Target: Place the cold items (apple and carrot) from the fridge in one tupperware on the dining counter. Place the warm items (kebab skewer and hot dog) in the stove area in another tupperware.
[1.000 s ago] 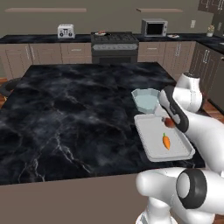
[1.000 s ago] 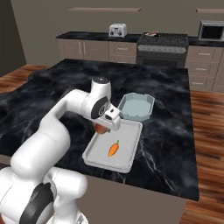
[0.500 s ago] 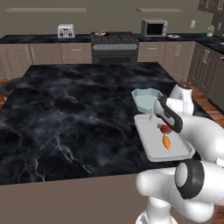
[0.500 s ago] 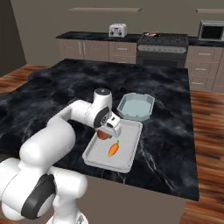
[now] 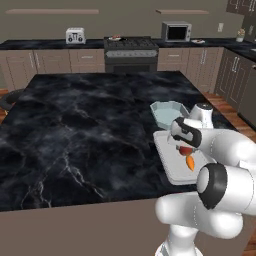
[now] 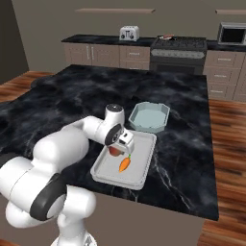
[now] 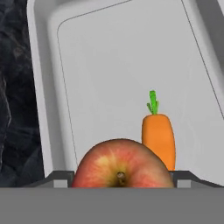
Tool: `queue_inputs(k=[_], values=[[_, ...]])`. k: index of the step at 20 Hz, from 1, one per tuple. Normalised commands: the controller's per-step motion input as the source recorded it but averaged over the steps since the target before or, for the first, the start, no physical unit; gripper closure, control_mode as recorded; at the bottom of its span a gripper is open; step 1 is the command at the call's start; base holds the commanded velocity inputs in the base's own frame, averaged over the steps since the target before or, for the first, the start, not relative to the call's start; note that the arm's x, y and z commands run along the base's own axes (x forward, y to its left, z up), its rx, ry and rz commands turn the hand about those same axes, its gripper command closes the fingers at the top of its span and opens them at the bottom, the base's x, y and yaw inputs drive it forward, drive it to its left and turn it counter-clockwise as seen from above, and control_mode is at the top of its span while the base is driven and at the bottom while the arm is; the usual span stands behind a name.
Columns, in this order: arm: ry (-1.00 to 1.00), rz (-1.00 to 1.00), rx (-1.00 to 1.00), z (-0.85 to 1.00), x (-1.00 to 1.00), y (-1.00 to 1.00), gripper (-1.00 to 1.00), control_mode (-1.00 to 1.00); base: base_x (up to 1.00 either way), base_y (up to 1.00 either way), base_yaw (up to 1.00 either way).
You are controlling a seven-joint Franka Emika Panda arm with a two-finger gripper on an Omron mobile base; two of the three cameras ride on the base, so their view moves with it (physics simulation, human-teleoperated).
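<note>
Lowered from its raised pose of a second ago, the white arm's two-finger gripper (image 6: 115,149) now sits just above the floor of the shallow white rectangular tupperware tray (image 6: 140,175) at the near right edge of the black marble dining counter (image 5: 85,125). Between its fingers is a red-and-yellow apple (image 7: 121,162), and the jaws stand wide, one on each side of the fruit; the hand view shows the dark tips level with the apple's flanks, though whether they press on it cannot be told. In the left base view the apple (image 5: 185,149) peeks out red beneath the hand, over the tray (image 5: 167,167). An orange carrot with a green top (image 6: 124,163) lies flat in the same tray, just beside the apple (image 6: 114,151) and apart from the gripper, its leafy end pointing toward the tray's far side in the hand view (image 7: 158,136). Beyond the tray, touching or nearly touching its far rim, rests a pale blue-grey octagonal tupperware bowl (image 6: 149,117). Across the kitchen, a dark steel stove (image 5: 129,52) stands against the back wall between a silver toaster (image 5: 75,35) and a grey microwave (image 5: 175,31).
</note>
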Motion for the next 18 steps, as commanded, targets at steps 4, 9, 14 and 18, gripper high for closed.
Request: queue_inputs(k=[4,9,14,18], values=[[0.00,0.00,0.00,-0.23,0.28,-0.01,1.00,-1.00,0.00,0.00,0.00],[-0.04,0.00,0.00,-0.27,0.19,0.00,1.00,-1.00,0.00,0.00,0.00],[-0.10,0.00,0.00,-0.23,0.10,-0.01,-1.00,-1.00,0.00,0.00,0.00],[-0.13,0.00,0.00,-0.02,-0.14,-0.02,-1.00,-1.00,0.00,0.00,0.00]])
